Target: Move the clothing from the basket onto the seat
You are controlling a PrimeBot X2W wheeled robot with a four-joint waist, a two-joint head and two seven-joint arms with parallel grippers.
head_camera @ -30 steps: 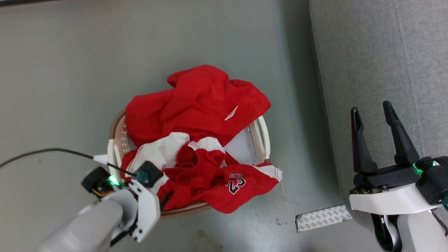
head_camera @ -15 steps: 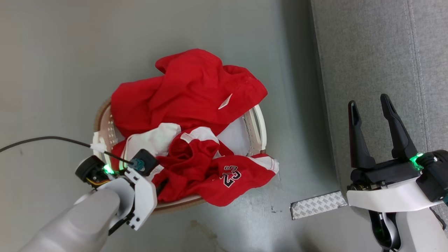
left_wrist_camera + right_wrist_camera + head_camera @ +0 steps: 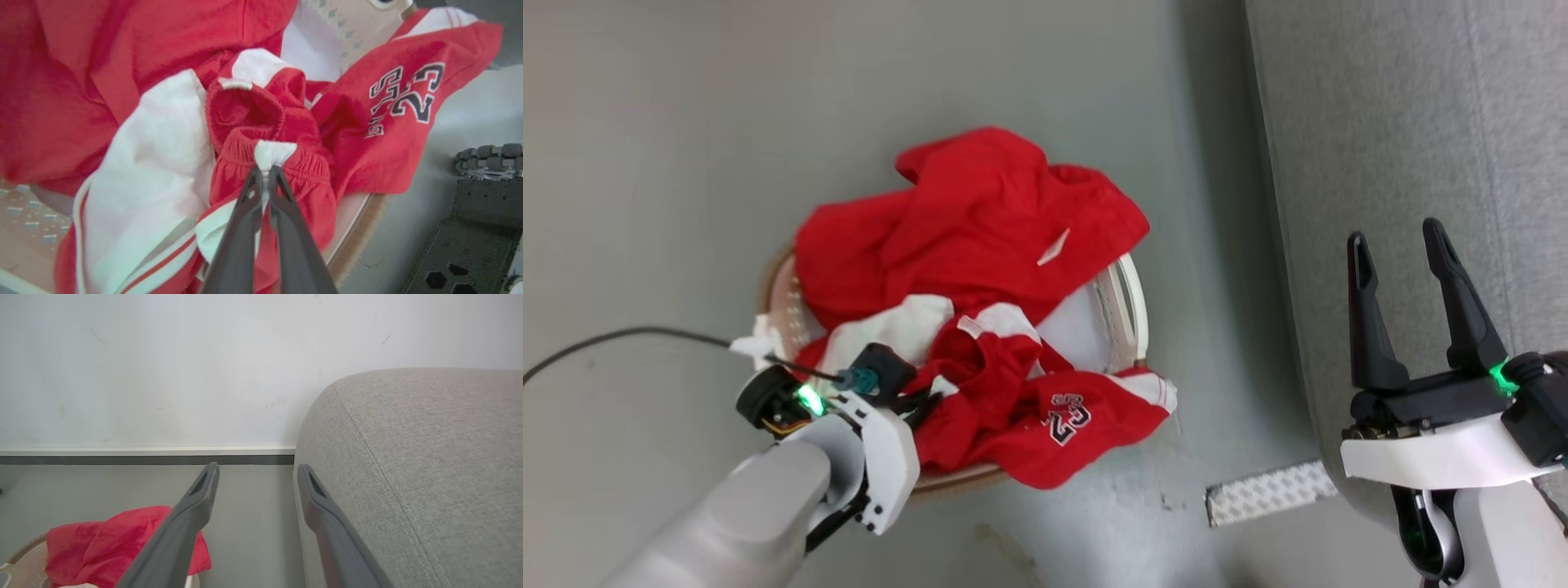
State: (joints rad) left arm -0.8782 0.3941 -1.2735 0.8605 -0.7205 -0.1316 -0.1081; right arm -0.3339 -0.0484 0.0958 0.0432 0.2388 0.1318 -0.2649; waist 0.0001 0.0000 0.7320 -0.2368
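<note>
Head view: red clothing point(image 3: 980, 212) fills the basket point(image 3: 1131, 310), a floor strip point(image 3: 1270, 492) between it and the grey seat point(image 3: 1405, 122). My left pincer point(image 3: 265, 169) squeezes its white bit tight; my right pincer point(image 3: 1396, 237) stands wide, empty.

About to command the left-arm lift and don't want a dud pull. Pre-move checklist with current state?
1. Grip: left hand shut on the clothing, pinching a white fold at a red elastic waistband: ok.
2. Contact: fingers apart from the basket rim: ok.
3. Tangle: gripped piece free of the other garments: cannot tell; they lie piled and overlapping.
4. Other arm: right hand open, holding nothing: ok.
5. Target: seat on the robot's right, beside the basket: ok.
</note>
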